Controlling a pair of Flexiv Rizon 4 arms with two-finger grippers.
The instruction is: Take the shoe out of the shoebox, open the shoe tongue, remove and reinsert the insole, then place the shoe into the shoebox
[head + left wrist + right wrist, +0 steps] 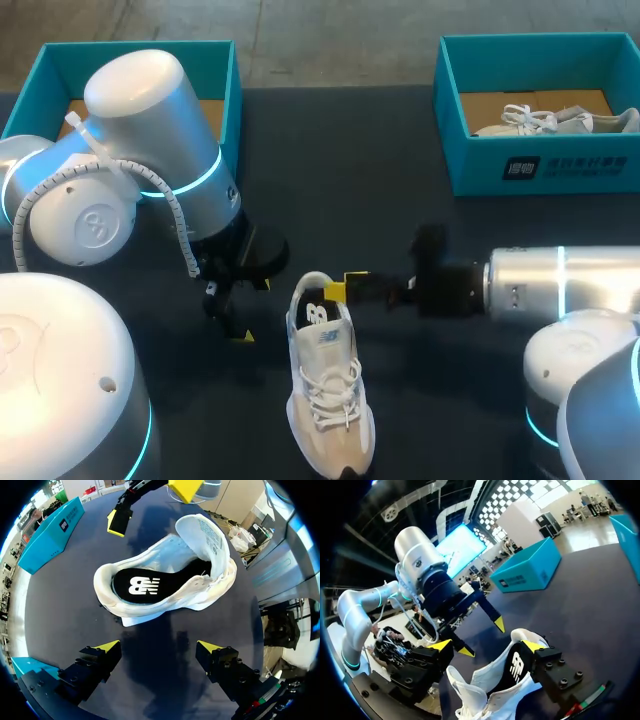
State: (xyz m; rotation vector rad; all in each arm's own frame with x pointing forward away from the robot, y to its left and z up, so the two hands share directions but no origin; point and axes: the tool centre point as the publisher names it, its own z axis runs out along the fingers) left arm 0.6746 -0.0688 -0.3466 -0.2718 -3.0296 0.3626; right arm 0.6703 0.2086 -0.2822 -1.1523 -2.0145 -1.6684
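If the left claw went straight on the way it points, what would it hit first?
Likely the table top beside the white mesh sneaker, below the open left gripper, though depth is unclear.

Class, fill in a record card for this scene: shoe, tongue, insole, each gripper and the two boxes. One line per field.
shoe: on the table, outside both boxes, toe toward the robot
tongue: lifted open
insole: black, lying inside the shoe
left gripper: open, beside the shoe, not touching it
right gripper: open, close over the shoe's opening
left box: far left, partly behind the left arm
right box: far right, holds a second shoe
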